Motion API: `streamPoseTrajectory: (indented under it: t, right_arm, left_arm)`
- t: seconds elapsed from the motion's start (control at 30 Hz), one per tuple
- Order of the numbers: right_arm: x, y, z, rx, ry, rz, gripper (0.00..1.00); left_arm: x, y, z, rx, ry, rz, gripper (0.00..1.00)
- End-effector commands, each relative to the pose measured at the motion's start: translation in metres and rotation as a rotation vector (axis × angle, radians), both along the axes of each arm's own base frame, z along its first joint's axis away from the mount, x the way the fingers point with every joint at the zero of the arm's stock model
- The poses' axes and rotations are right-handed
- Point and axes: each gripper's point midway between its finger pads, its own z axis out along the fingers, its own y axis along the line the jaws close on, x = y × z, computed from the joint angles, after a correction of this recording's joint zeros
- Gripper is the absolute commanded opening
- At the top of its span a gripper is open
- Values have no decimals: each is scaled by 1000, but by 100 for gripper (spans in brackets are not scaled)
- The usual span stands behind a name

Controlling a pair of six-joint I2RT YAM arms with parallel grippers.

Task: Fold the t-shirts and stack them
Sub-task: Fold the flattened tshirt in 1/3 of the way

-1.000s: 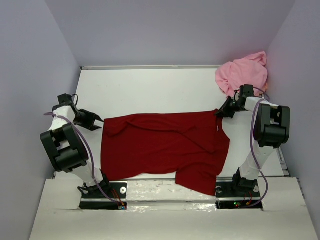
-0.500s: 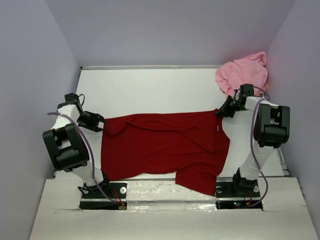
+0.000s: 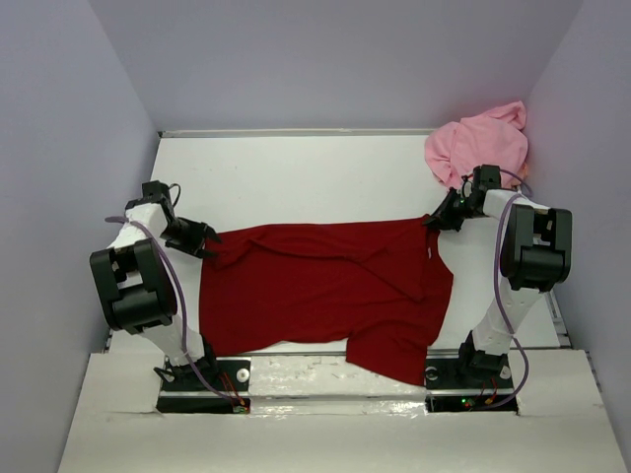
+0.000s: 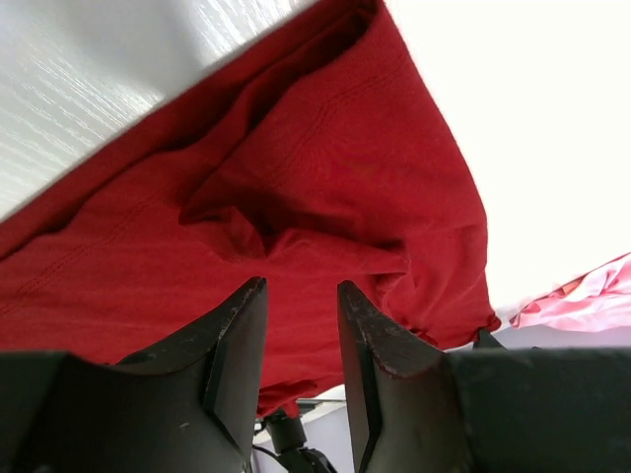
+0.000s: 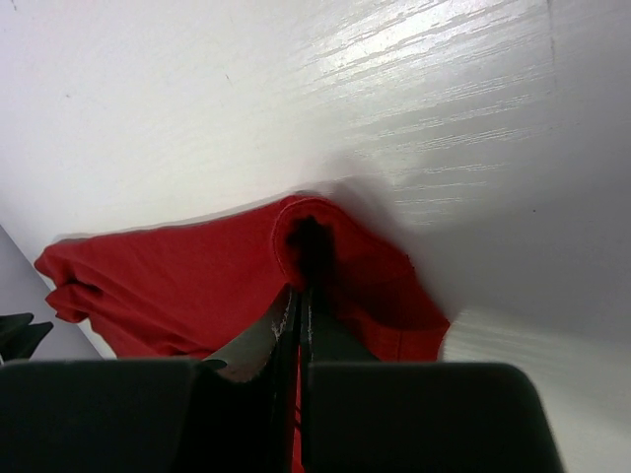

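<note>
The dark red t-shirt (image 3: 325,286) lies spread across the white table (image 3: 296,177), with one part hanging over the near edge. My right gripper (image 3: 435,222) is shut on the shirt's far right corner; in the right wrist view the gripper (image 5: 302,288) has its jaws pinched on a red fold (image 5: 177,286). My left gripper (image 3: 204,239) is at the shirt's far left corner. The left wrist view has that gripper (image 4: 301,286) open, its fingers apart over wrinkled red cloth (image 4: 325,177) with nothing between them. The light pink t-shirt (image 3: 478,146) sits bunched at the back right corner.
Lilac walls (image 3: 325,59) close in the table at the back and on both sides. Both arm bases (image 3: 202,379) stand on the near ledge. A strip of the pink cloth (image 4: 592,296) shows at the right edge of the left wrist view.
My left gripper has moved right, from beside the shirt onto its far left corner. The right gripper and both shirts have stayed put.
</note>
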Motion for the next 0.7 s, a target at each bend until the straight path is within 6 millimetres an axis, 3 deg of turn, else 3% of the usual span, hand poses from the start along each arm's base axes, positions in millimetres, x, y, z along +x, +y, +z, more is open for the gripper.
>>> streamPoseTrajectory:
  t: [0.0, 0.67]
  right_arm:
    - [17, -6, 17, -18, -75, 5, 0]
    - [19, -7, 20, -25, -85, 4, 0]
  left_arm:
    - [-5, -2, -8, -7, 40, 7, 43]
    - [-14, -6, -34, -36, 111, 29, 42]
